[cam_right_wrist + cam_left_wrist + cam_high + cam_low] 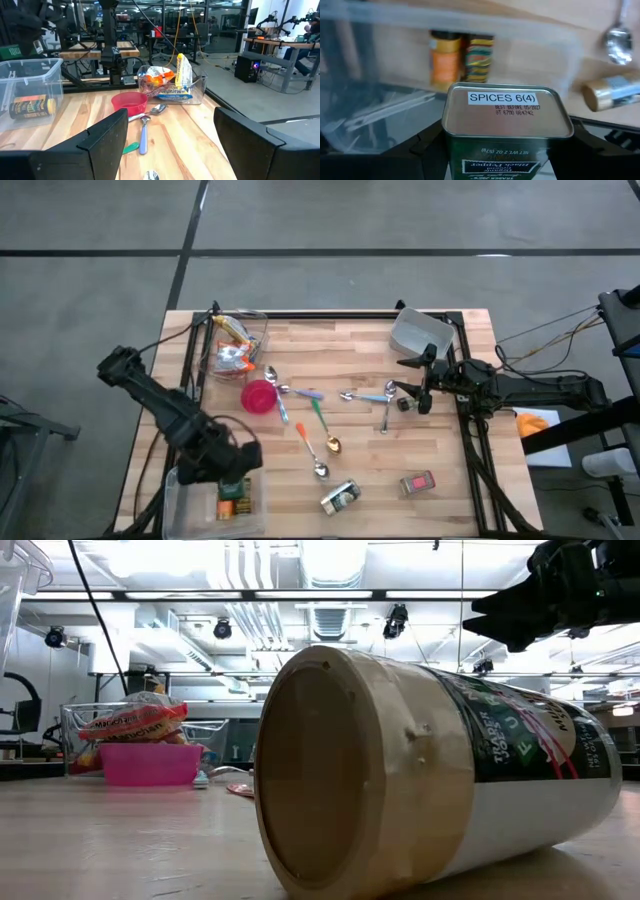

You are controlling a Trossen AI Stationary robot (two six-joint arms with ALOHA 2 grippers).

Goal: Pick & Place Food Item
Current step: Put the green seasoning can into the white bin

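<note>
Seen from above, a wooden table (360, 420) holds scattered food items and cutlery. The left gripper (232, 480) hangs at about seven o'clock on the table, over a clear plastic bin (180, 502). Its two dark fingers (427, 145) are clamped on the sides of a green metal tin of black pepper (506, 131), which has a white label reading "SPICES 6(4)" on its lid. Inside the bin, below the tin, lie two spice jars (461, 58), one orange and one with coloured stripes.

The right gripper (420, 390) waits near three o'clock, raised above the table, with its fingers (102, 136) spread apart and nothing between them. Just behind it, towards one o'clock, sits an empty clear container (420, 332).

At about eleven o'clock a clear tub (235, 345) holds snack packets. Just beside it, towards the centre, stands a pink bowl (259, 396). Several spoons (330, 442) with coloured handles lie across the middle of the table.

Near six o'clock a cylindrical jar (340, 497) lies on its side, its tan lid filling much of the low camera's view. To its right, near five o'clock, lies a small red packet (417, 482).
</note>
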